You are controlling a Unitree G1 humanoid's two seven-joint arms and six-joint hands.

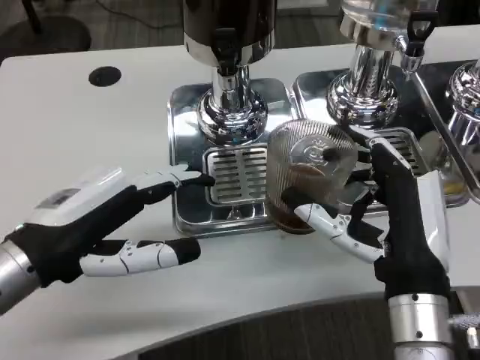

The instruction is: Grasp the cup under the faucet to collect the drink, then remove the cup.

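Gleaming as mirror-polished chrome: the dispenser bases and slotted drip tray. Showing as clear ribbed plastic, glossy, brown liquid tinting the bottom: the cup. Looking matt and smooth: the white table. Appearing as glossy white shell over matt black: the left hand and right hand.

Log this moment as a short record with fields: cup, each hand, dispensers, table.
cup: clear ribbed cup with brown drink at the bottom, held above the edge of the drip tray
right hand: right hand grips the cup
left hand: left hand holds nothing, fingers apart, over the white table
dispensers: left dispenser; right dispenser with its faucet
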